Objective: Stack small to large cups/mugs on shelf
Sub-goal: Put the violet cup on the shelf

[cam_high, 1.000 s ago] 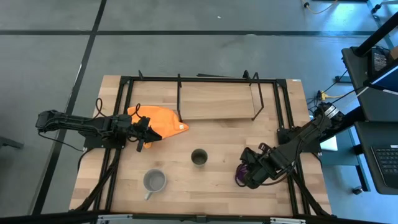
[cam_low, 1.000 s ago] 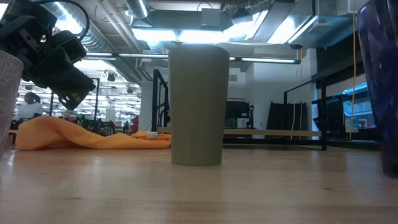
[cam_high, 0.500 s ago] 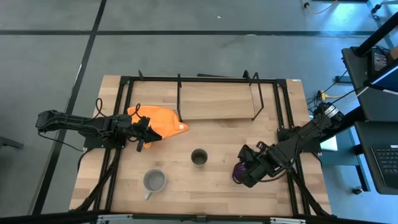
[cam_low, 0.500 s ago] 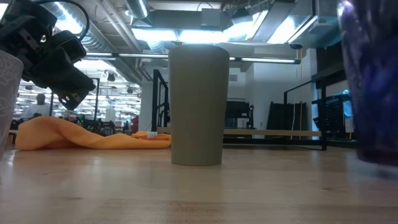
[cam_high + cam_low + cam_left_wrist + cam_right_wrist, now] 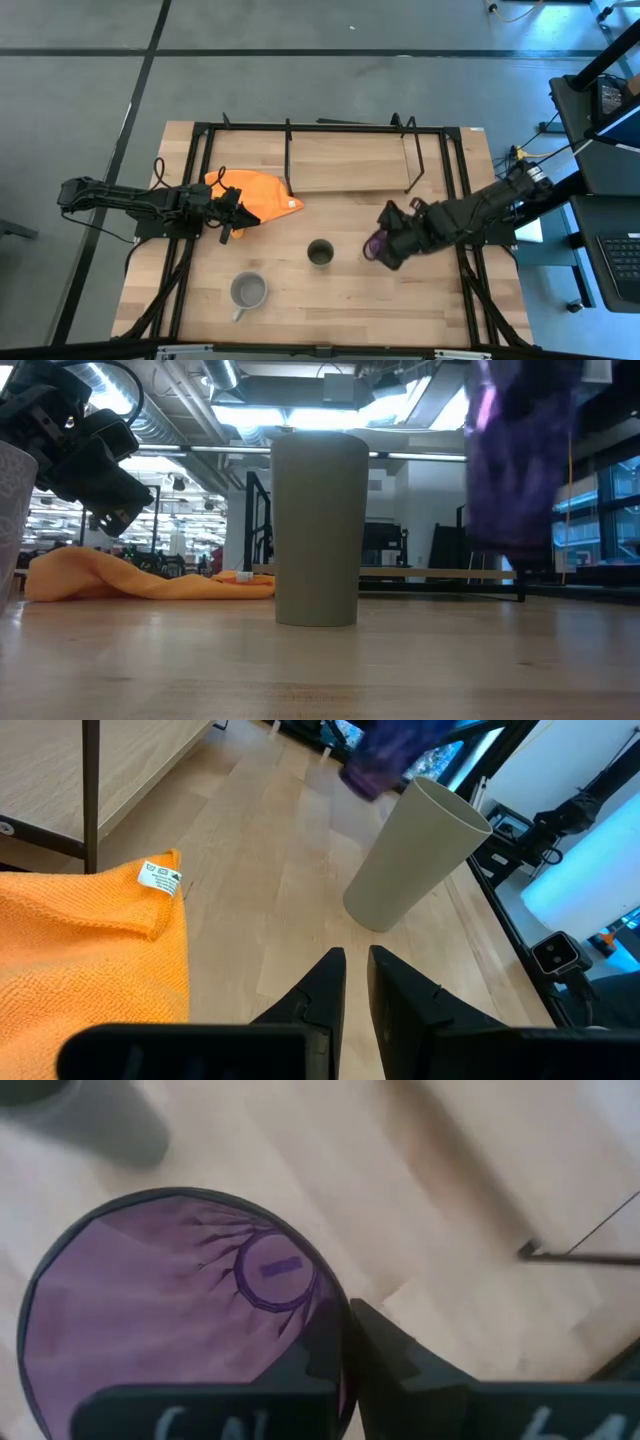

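At the far left of the table, the left gripper (image 5: 232, 214) hangs low over the wood, just beside the near edge of the orange cloth (image 5: 258, 196); in its wrist view the two dark fingers (image 5: 322, 988) are pressed nearly together with only a thin slit between them and nothing in it. The cloth lies crumpled against the left leg of the shelf (image 5: 345, 163), its small white tag (image 5: 160, 878) showing at one corner.

Near the front of the table, left of centre, stands the grey mug (image 5: 247, 291), upright, its handle pointing toward the near edge. It is well apart from the other vessels.

In the middle of the table the olive-green cup (image 5: 320, 253) stands upright, mouth up, in front of the shelf and clear of it. The low view shows it resting flat on the tabletop (image 5: 320, 670).

Just to the right of it, the right gripper (image 5: 392, 240) pinches the rim of the purple ribbed cup (image 5: 375, 244), one finger inside the mouth and one outside. The low view shows that cup lifted off the table, beside the olive-green cup but not touching it.

The shelf at the far side carries no vessel on its light-wood board.
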Robot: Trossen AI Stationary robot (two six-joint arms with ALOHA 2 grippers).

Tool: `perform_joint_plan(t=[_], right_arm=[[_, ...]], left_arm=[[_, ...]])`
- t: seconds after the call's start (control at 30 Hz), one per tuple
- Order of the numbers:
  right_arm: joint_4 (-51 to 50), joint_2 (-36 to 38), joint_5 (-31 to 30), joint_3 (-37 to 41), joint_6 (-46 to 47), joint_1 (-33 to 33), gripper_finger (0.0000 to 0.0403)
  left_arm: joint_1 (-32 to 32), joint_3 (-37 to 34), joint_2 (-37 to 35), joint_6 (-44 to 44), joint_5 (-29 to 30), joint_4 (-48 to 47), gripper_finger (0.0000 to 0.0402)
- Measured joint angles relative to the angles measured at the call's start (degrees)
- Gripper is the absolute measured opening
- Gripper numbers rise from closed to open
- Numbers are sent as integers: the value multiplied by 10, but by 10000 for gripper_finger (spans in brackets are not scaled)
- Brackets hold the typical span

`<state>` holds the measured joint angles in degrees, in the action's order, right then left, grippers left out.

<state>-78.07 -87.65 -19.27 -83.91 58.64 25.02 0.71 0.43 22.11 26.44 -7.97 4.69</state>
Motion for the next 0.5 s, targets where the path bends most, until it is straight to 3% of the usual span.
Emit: perform_joint_plan(t=[0.5], right_arm=[[-37, 54, -6, -16, -124, -187, 14]], left_arm=[[0, 0, 0, 0, 0, 0, 41]])
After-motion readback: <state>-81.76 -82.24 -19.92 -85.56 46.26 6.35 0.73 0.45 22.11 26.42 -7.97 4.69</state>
